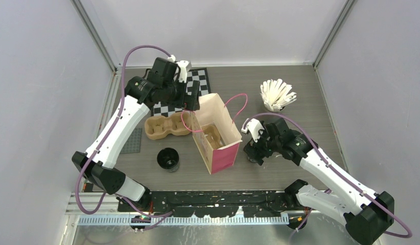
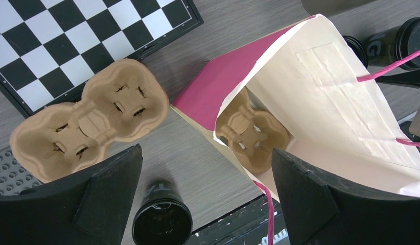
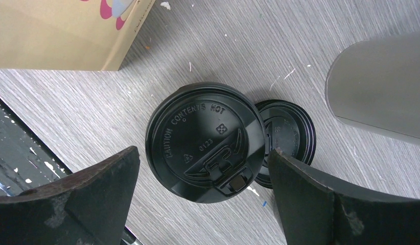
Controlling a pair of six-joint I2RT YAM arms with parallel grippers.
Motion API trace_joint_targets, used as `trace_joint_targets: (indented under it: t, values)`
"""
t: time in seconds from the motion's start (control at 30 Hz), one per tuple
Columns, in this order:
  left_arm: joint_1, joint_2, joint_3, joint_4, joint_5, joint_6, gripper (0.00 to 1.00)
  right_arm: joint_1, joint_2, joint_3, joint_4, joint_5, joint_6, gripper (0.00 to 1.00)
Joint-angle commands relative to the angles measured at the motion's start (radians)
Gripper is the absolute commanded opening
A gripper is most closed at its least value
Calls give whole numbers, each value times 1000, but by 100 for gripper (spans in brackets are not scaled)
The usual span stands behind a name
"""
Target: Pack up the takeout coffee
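Note:
One black cup (image 3: pixel 205 143) with its lid on stands on the table right of the paper bag (image 1: pixel 218 148). A loose black lid (image 3: pixel 295 135) lies against it. My right gripper (image 3: pixel 203 204) is open above this cup, a finger on each side, not touching it; in the top view the gripper (image 1: pixel 255 151) hides the cup. The second black cup (image 1: pixel 168 159) stands open and lidless left of the bag and also shows in the left wrist view (image 2: pixel 162 222). My left gripper (image 2: pixel 205 204) is open and empty, high over the bag's left rim (image 1: pixel 191 102).
The bag (image 2: pixel 325 92) stands open with a brown pulp tray (image 2: pixel 254 132) at its bottom. A second pulp tray (image 1: pixel 164 127) lies left of it. A grey cup of white sticks (image 1: pixel 277 95), a chessboard (image 1: pixel 197 81) and a grey studded plate (image 1: pixel 131 140) are nearby.

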Motion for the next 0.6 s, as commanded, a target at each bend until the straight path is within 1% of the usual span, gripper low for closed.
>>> trace_joint_targets:
  t: [0.0, 0.13, 0.27, 0.37, 0.57]
  values:
    - [4, -30, 19, 8, 21, 6, 100, 5, 15, -2, 51, 26, 12, 100]
    - [4, -38, 15, 6, 29, 3, 100, 6, 11, -5, 66, 31, 32, 99]
    - [4, -57, 14, 1, 28, -6, 100, 5, 0, -15, 60, 27, 42, 95]
    - [4, -60, 45, -29, 20, -33, 100, 5, -10, -27, 62, 17, 52, 90]
    - [5, -65, 67, -54, 26, -46, 100, 4, -16, -47, 77, 44, 68, 90]
